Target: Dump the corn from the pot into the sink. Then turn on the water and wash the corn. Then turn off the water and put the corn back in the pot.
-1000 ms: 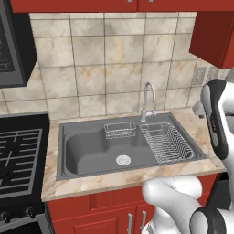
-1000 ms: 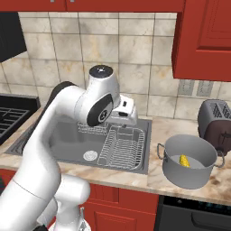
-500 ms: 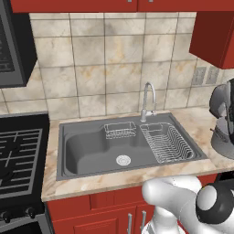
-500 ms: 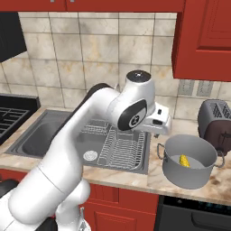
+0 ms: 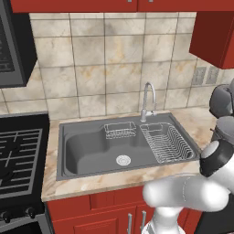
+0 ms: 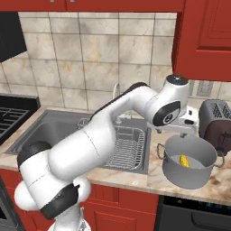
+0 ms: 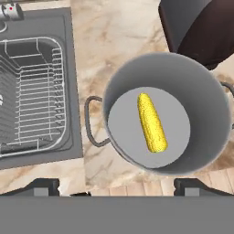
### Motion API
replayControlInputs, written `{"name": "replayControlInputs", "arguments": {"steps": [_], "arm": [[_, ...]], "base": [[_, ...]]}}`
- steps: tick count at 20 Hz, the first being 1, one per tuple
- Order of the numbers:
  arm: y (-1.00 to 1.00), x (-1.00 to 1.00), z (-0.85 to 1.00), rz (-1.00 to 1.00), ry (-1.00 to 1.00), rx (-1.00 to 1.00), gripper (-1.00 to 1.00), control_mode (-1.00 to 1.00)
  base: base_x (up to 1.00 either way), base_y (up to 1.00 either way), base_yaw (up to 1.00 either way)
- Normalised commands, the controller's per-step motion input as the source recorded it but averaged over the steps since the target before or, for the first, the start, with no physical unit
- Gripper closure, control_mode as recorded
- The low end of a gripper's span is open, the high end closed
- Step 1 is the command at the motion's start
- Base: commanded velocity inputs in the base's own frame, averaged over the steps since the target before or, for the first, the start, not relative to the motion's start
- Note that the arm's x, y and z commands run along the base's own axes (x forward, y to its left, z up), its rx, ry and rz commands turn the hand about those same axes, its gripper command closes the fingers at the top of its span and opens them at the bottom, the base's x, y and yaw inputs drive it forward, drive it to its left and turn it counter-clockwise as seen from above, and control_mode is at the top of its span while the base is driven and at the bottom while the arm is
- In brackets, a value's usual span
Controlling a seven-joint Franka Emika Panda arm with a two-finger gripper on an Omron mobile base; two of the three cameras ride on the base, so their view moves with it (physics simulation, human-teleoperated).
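The corn [image 7: 151, 122] is a small yellow cob lying flat on the bottom of the grey pot [image 7: 208, 91]. The pot [image 6: 187, 176] stands on the marble counter to the right of the sink [image 6: 40, 131], with the corn [image 6: 184, 160] visible inside it. My gripper [image 6: 182, 129] hangs just above the pot's far rim, apart from it. In the hand view my gripper [image 7: 116, 187] looks straight down into the pot, its tips wide apart and open with nothing between them. The sink [image 5: 87, 151] has a round silver drain [image 5: 123, 160] and holds no corn.
A dark toaster [image 6: 217, 122] stands right behind the pot, close to my hand. Wire racks [image 5: 167, 141] fill the sink's right side, and a chrome tap [image 5: 147, 98] rises behind it. A black stove [image 5: 18, 155] lies left of the sink. Red cabinets [image 6: 205, 36] hang overhead.
My arm has swung to the right, from over the sink's wire rack to above the pot. The jaws have stayed open.
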Motion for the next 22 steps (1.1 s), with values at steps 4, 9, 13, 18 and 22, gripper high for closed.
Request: {"name": "replayControlInputs", "arguments": {"steps": [4, 9, 13, 18, 22], "arm": [[-0.75, 0.55, -0.22, 0.10, 0.03, 0.09, -1.00, -1.00], [-0.67, 0.40, -0.25, 0.04, 0.12, 0.05, -1.00, -1.00], [-0.16, 0.00, -0.23, 0.00, 0.14, 0.00, -1.00, -1.00], [0.00, -0.01, -0.20, 0.00, 0.13, 0.00, -1.00, -1.00], [0.01, -0.20, -0.23, 0.02, 0.00, 0.00, -1.00, -1.00]], "base": [[0.00, 0.00, 0.00], [0.00, 0.00, 0.00], [0.00, 0.00, 0.00], [0.00, 0.00, 0.00], [0.00, 0.00, 0.00]]}}
